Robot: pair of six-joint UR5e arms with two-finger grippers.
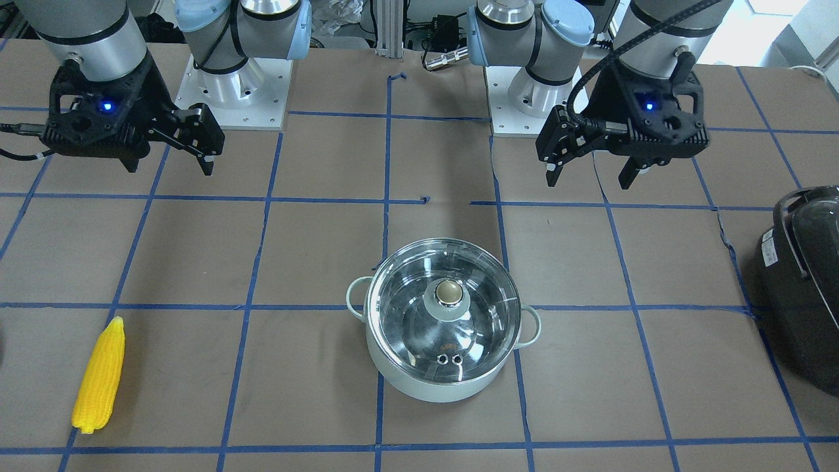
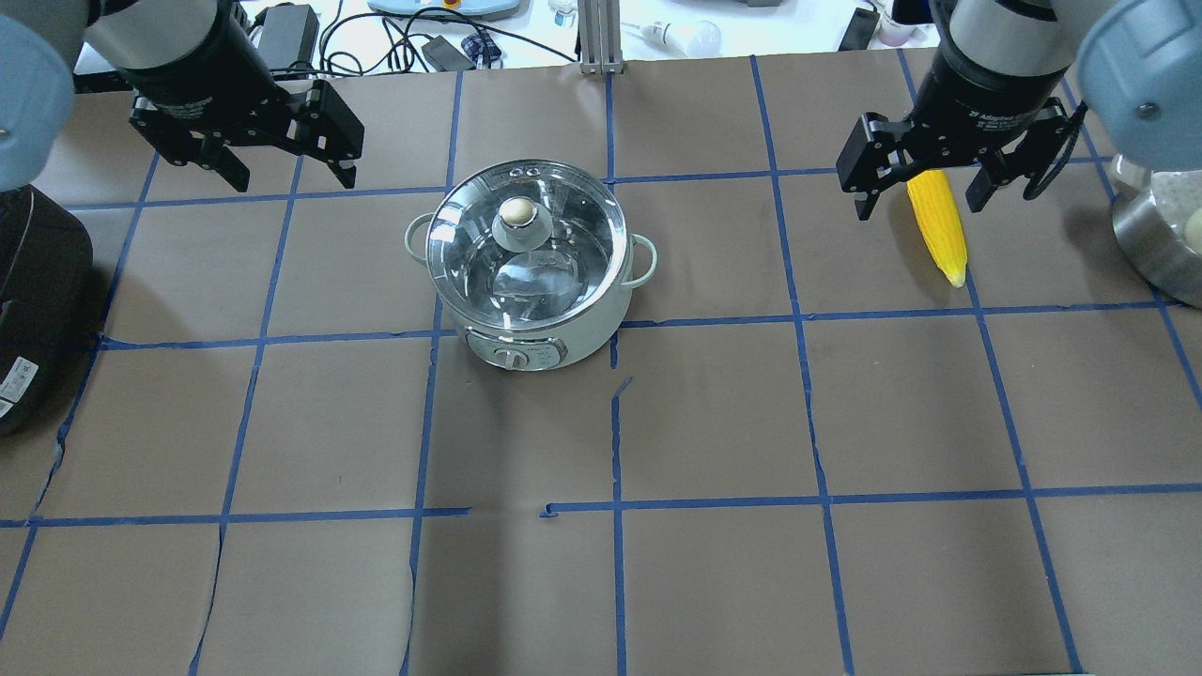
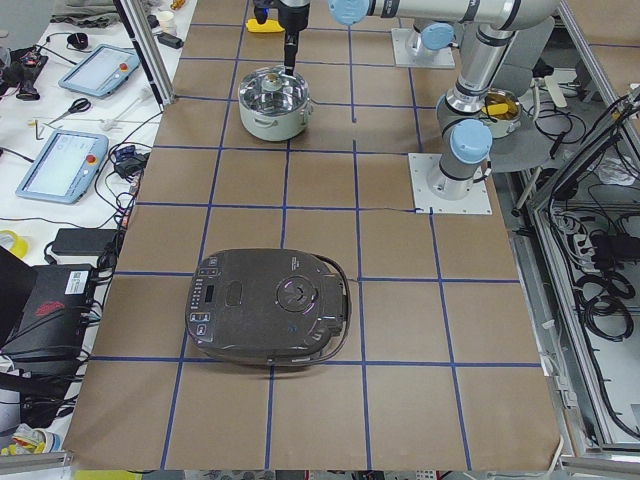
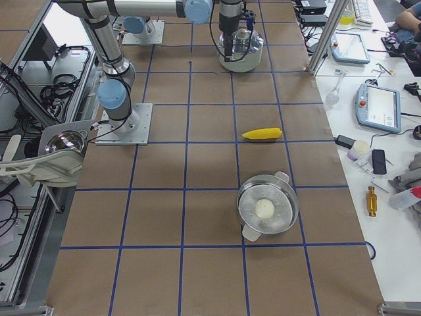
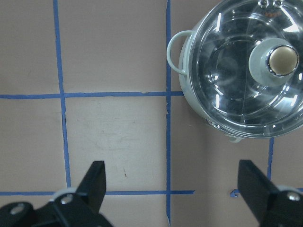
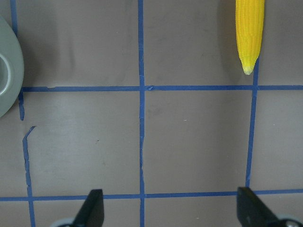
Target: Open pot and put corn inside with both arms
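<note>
Brown paper [image 2: 714, 413] gridded in blue tape [image 6: 140, 47] covers the table [image 2: 939, 582] (left arm [image 2: 178, 47], right arm [image 2: 995, 66]: jaws open).

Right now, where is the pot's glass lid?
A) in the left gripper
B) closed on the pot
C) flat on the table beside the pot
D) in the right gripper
B: the glass lid sits closed on the pot, while the left gripper and the right gripper hang open and empty, well apart from it.
</note>
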